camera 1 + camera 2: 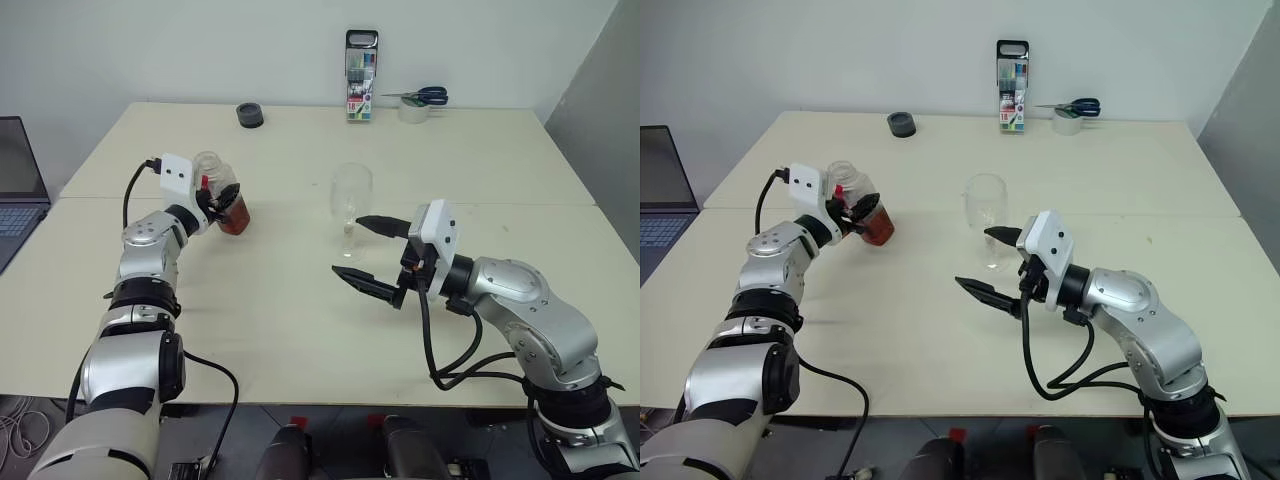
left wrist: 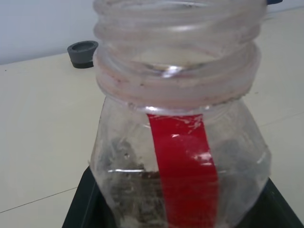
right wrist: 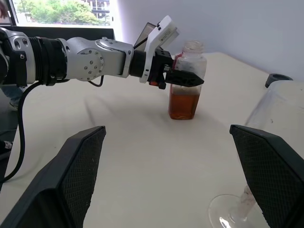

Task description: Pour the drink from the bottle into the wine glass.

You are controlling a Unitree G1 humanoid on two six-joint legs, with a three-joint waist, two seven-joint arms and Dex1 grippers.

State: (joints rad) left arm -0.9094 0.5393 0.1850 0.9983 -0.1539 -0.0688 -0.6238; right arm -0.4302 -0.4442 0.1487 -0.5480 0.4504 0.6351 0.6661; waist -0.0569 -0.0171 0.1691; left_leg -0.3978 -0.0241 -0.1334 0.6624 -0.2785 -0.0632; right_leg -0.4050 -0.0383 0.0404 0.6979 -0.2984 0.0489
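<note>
**Bottle gripped, glass free**

Left claw [image 1: 222,200] is clamped on the bottle [image 1: 227,200], upright on the worktop [image 1: 300,300], mouth up, uncapped. Wine glass [image 1: 352,205] stands upright just beyond the right claw [image 1: 372,255], whose fingers are spread.
</note>
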